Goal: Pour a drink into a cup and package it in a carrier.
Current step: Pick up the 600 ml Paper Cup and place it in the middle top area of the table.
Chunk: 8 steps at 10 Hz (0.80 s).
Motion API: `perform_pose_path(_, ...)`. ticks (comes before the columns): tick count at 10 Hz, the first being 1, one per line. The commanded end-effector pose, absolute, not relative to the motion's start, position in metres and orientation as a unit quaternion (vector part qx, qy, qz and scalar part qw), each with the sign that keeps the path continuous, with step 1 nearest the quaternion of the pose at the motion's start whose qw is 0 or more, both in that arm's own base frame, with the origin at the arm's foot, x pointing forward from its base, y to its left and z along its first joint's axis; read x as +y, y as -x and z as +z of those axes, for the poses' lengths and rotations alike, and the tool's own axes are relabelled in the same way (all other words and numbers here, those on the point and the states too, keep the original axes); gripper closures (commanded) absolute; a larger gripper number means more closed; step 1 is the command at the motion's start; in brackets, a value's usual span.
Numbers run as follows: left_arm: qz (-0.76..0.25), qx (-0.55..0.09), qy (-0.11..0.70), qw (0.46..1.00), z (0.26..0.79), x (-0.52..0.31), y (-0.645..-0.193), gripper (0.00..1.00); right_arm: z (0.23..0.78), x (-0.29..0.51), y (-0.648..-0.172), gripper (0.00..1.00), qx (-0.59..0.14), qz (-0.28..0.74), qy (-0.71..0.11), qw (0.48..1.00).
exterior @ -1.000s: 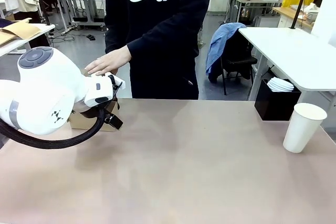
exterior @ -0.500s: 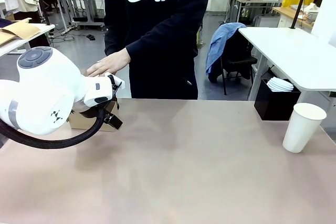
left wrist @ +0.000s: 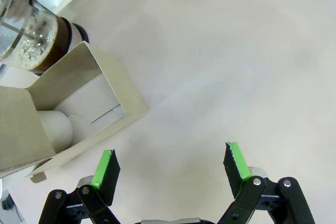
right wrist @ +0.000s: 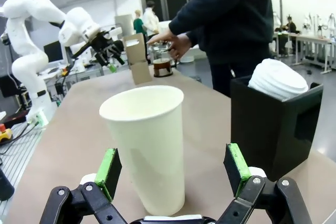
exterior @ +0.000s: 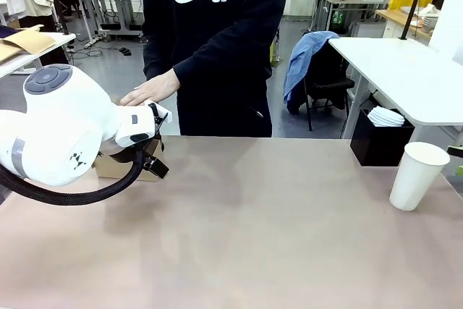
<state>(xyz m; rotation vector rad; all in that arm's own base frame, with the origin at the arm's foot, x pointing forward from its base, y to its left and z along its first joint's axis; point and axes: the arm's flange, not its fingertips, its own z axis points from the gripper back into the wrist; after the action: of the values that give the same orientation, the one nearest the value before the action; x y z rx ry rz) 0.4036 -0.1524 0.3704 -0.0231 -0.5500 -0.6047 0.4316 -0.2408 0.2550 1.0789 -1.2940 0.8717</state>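
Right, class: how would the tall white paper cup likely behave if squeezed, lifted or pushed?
The tall white paper cup looks thin-walled, so a hard squeeze would probably dent it. No liquid shows at its rim; likely light. Tall on a narrower base, it may tip if pushed high.

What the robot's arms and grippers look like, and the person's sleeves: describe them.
Left arm: glossy white rounded shell, grey round cap, black cable looping below. Left gripper and right gripper: black linkage fingers, green pads. Person's sleeve: black, long.
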Motion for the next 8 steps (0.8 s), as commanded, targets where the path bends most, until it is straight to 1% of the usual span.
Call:
perform_pose_path(1,-0.294,-0.267,0.012,0.918,0.370,-0.152,-0.404,0.00,0.247,-0.242,-0.429,0.00,-0.549,0.394,-0.459,0.577)
perform_pose_path(3,-0.294,-0.267,0.012,0.918,0.370,-0.152,-0.404,0.00,0.242,-0.227,-0.425,0.00,-0.567,0.387,-0.435,0.582)
perform_pose_path(8,-0.294,-0.267,0.012,0.918,0.370,-0.152,-0.404,0.00,0.238,-0.196,-0.419,0.00,-0.563,0.382,-0.437,0.589)
